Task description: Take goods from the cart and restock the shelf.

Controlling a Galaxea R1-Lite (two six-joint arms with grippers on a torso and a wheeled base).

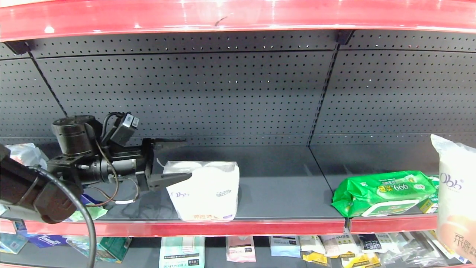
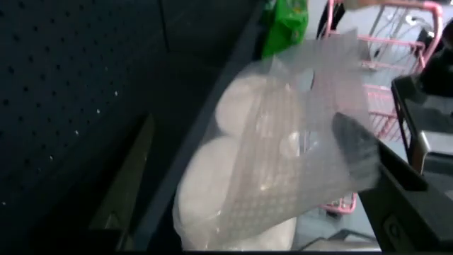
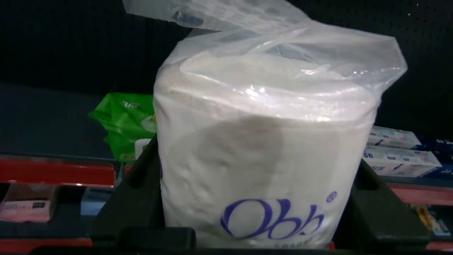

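Sitting within the spread left tool (image 1: 188, 157): tissue pack (image 1: 208, 191).

A shop aisle: a long shelf (image 1: 282, 193) with a red front edge and a dark perforated back panel (image 1: 223, 93) carries wrapped goods such as a green pack (image 1: 383, 191). Small packets (image 1: 241, 247) line the tier below, and a pink cart (image 2: 393, 40) stands near the shelf.

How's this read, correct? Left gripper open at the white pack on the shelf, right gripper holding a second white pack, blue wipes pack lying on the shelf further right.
One error: the wipes pack is green, not blue, as the head view shows. The rest stands: left gripper open at the white pack on the shelf, right gripper holding a second white pack.
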